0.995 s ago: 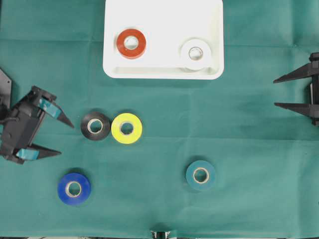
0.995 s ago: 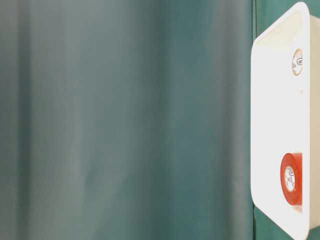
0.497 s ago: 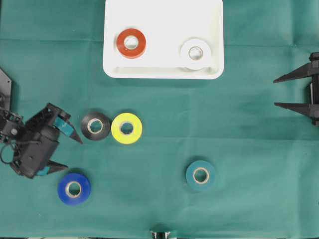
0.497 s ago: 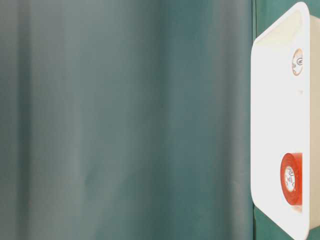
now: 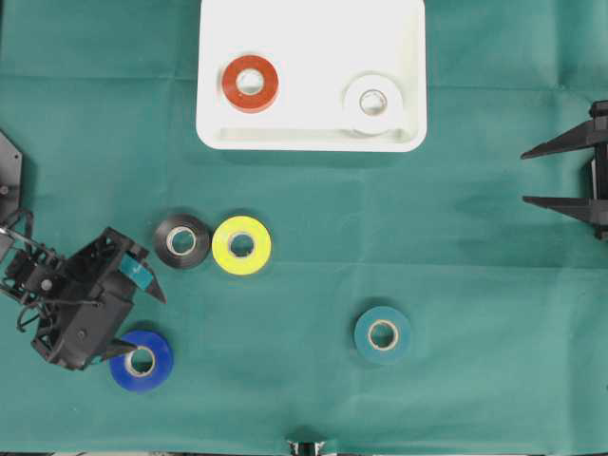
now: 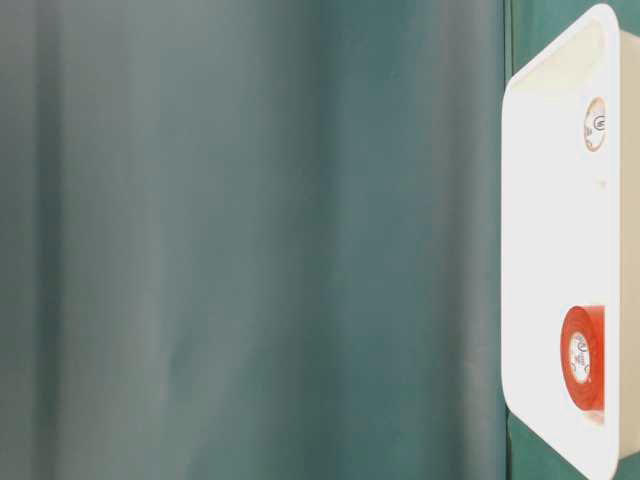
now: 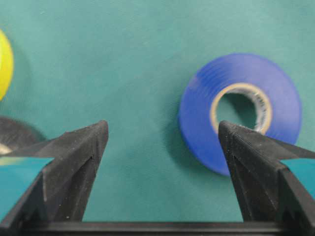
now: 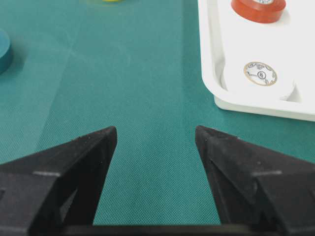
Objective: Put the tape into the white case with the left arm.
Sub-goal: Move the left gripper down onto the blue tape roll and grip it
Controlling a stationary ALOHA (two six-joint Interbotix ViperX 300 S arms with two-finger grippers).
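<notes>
1. While I line up the pick, the flat blue roll of tape (image 5: pixel 141 360) lies on the green-clothed desk (image 5: pixel 313 237), low on the left side, well apart from the case.
2. My left tool (image 5: pixel 133 318), black, two-pronged and banded in teal, hangs over that roll with its prongs spread wide and nothing between them.
3. From the left wrist camera the roll (image 7: pixel 239 112) sits off-centre: the right-hand prong overlaps its lower edge, while the other prong stands over bare cloth. I judge the tool must shift toward the roll's side before closing.
4. Being round and flat, the roll has no long axis to match.
5. Next to the tool lie a black roll (image 5: pixel 181 240) and a yellow roll (image 5: pixel 241 245), touching each other.
6. At the top, the shallow white plastic case (image 5: pixel 217 104) already holds a red roll (image 5: pixel 251 83) and a white roll (image 5: pixel 372 103).
7. My all-black right tool (image 5: pixel 560 175) is parked wide open and empty at the right edge, much farther away.
</notes>
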